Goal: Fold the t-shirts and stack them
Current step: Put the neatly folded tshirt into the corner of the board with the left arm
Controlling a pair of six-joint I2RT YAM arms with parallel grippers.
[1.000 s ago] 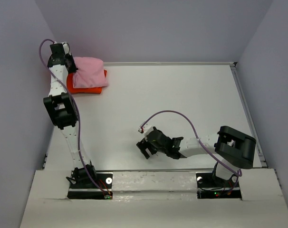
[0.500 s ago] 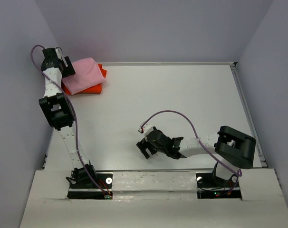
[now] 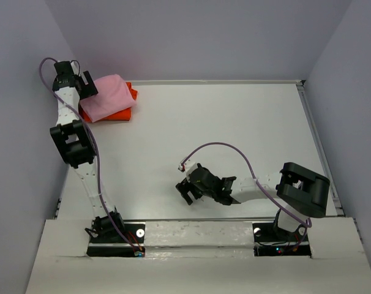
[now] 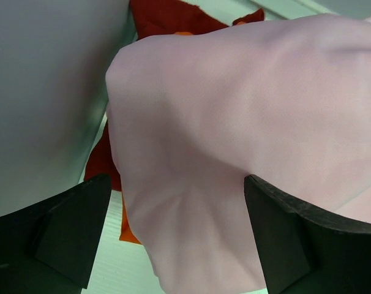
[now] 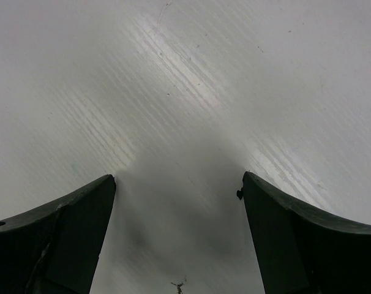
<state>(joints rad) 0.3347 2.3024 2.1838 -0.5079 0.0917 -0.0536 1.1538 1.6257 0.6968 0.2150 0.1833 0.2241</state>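
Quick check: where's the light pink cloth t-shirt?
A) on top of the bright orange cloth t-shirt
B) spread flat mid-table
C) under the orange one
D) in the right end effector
A: the light pink cloth t-shirt lies over the bright orange cloth t-shirt, whose edges peek out beneath.

There are two t-shirts, one pink t-shirt [image 3: 109, 95] and one orange t-shirt [image 3: 120, 113]. Two robot arms show, one left arm [image 3: 72, 144] and one right arm [image 3: 303, 187], each with a single gripper: the left gripper [image 3: 86, 87] and the right gripper [image 3: 185, 191], two fingers apiece. Two purple cables [image 3: 222, 145] run one per arm. There is one white table [image 3: 234, 122].
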